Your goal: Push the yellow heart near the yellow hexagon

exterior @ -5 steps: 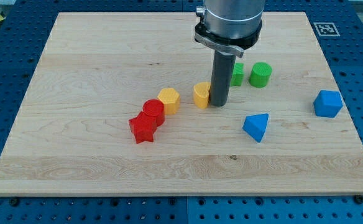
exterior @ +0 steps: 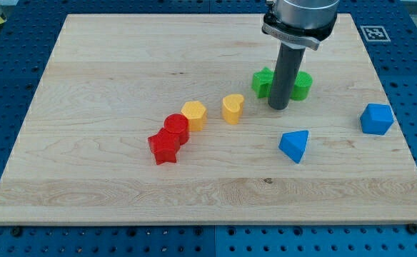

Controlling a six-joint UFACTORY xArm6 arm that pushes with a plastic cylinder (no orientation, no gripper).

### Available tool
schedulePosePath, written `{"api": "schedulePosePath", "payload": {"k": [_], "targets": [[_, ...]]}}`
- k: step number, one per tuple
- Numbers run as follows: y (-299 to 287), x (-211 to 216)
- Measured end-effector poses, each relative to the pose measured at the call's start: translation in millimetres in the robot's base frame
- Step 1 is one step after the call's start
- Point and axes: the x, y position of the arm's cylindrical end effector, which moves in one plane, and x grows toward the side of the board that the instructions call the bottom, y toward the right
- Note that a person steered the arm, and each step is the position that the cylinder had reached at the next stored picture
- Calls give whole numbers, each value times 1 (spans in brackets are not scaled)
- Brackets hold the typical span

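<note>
The yellow heart (exterior: 232, 108) lies near the board's middle, a short gap to the right of the yellow hexagon (exterior: 193, 114). My tip (exterior: 278, 107) rests on the board to the right of the heart, apart from it, just in front of the two green blocks. The rod partly hides both green blocks.
A red cylinder (exterior: 176, 127) and a red star (exterior: 164, 147) touch each other left of the hexagon. A green star (exterior: 263, 81) and a green cylinder (exterior: 303, 85) sit behind the rod. A blue triangular block (exterior: 294, 145) and a blue block (exterior: 376, 118) lie at the right of the wooden board (exterior: 108, 64).
My tip has moved to the right, away from the yellow heart it was touching. The heart and the other blocks have stayed in place.
</note>
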Motion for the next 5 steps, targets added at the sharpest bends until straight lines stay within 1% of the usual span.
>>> {"api": "schedulePosePath", "payload": {"k": [2, 3, 4, 5], "targets": [[-26, 0], [-15, 0], [-16, 17], [-37, 19]]}}
